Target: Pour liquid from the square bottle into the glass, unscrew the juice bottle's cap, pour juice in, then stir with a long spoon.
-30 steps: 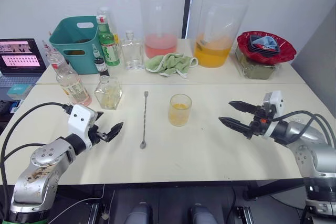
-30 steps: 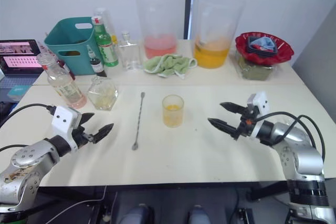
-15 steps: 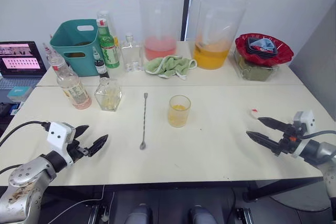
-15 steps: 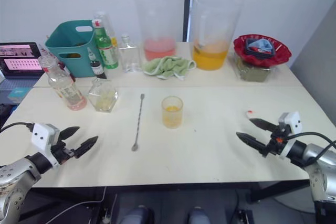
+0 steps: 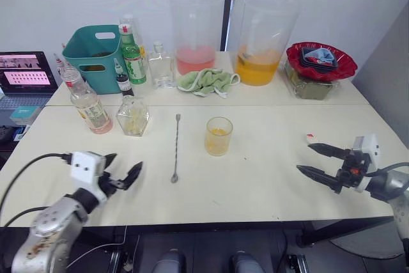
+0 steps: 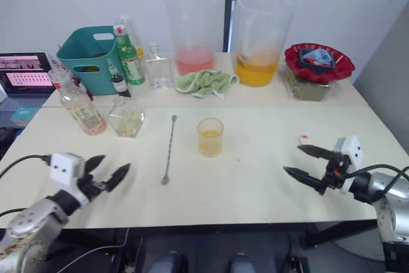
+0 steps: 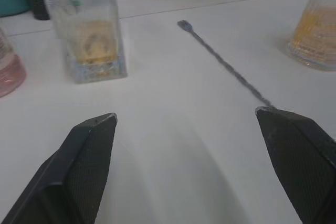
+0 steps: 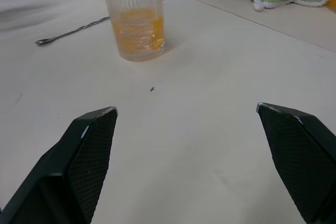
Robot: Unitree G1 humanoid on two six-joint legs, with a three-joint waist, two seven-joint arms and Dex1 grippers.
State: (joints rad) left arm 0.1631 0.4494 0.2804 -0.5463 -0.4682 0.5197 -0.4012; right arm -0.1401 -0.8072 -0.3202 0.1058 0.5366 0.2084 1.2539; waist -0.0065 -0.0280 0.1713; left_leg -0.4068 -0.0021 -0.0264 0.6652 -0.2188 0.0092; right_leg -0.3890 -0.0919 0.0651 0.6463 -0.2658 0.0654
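The glass (image 5: 218, 135) stands in the middle of the surface (image 5: 255, 177) with some orange liquid in it. One long spoon (image 5: 176, 147) lies just beside it, toward the square bottle (image 5: 133, 116) and the juice bottle (image 5: 86, 100). The cap (image 5: 310, 137) is small and hard to make out. Two hands: the left hand (image 5: 121, 172) has moved inward since half a second ago, fingers spread, holding nothing; the right hand (image 5: 319, 160) is almost where it was, also spread and empty.

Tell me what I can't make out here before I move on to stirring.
- Juice bottle: its label text is too small to read in the left eye view.
- Teal bin: its walls hide the contents.
- Long spoon: its bowl end sits behind the left hand's finger in the left wrist view.
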